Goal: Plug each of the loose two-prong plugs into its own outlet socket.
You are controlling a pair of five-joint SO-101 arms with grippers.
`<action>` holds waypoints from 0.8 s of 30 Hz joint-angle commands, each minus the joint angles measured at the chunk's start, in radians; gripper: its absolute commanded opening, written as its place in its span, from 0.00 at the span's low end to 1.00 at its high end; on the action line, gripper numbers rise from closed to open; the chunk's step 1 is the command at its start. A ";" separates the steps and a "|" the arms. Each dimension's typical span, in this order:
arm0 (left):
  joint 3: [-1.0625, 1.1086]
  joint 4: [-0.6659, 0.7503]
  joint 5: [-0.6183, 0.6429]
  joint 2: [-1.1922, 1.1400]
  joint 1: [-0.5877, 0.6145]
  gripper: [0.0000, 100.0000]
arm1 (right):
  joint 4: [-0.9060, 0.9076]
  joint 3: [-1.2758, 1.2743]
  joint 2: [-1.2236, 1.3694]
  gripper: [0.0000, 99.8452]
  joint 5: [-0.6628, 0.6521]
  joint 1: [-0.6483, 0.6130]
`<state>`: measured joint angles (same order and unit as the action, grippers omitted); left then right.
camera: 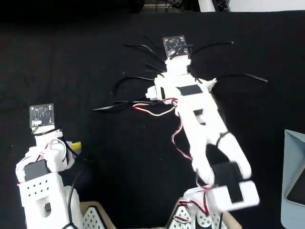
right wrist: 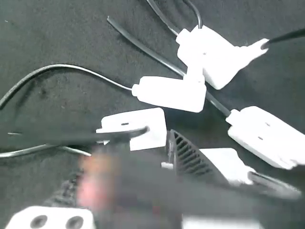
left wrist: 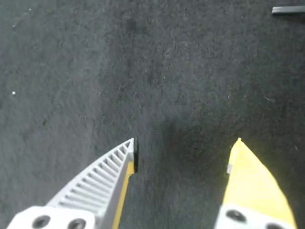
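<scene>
Several white two-prong plugs and socket blocks with black cords lie bunched on the black cloth in the right wrist view: one plug (right wrist: 167, 92), an angled one (right wrist: 214, 52), a socket block (right wrist: 138, 126) with two slots, and another (right wrist: 267, 136). My right gripper (right wrist: 138, 162) hangs right over this bunch, and a black cord (right wrist: 71, 138) crosses in front of it. From above, the right arm (camera: 190, 98) covers the bunch, with cords (camera: 138, 47) fanning out around it. My left gripper (left wrist: 183, 152) is open over bare cloth at the near left (camera: 76, 144), holding nothing.
A grey-blue tray (camera: 291, 157) with a dark flat object (camera: 298, 188) sits at the right edge. Loose cord ends (camera: 248, 76) reach right and left (camera: 109, 108) of the right arm. One cord end (left wrist: 288, 9) lies ahead of the left gripper.
</scene>
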<state>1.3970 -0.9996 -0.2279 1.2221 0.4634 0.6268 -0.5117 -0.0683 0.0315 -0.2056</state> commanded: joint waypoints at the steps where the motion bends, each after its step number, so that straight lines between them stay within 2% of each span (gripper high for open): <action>1: 0.024 0.069 0.003 0.011 0.005 0.31 | 0.080 0.033 -0.131 0.12 0.054 0.000; 7: 0.018 0.089 0.009 0.012 0.002 0.31 | 0.155 -0.084 -0.317 0.12 0.069 -0.054; 11: -0.048 0.078 0.023 0.014 0.012 0.30 | 0.155 -0.156 -0.458 0.01 0.069 -0.061; 13: -0.108 0.060 0.049 0.014 0.013 0.25 | 0.187 -0.188 -0.539 0.02 0.069 -0.057; 18: -0.280 -0.005 0.051 0.014 0.001 0.02 | 0.324 -0.249 -0.733 0.01 0.071 -0.054; 24: -0.430 -0.101 0.058 0.014 -0.047 0.03 | 0.351 -0.435 -0.955 0.01 0.075 -0.054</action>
<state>1.1055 -1.0411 -0.1818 1.2221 0.4634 0.9735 -0.8907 -0.9168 0.0974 -0.2516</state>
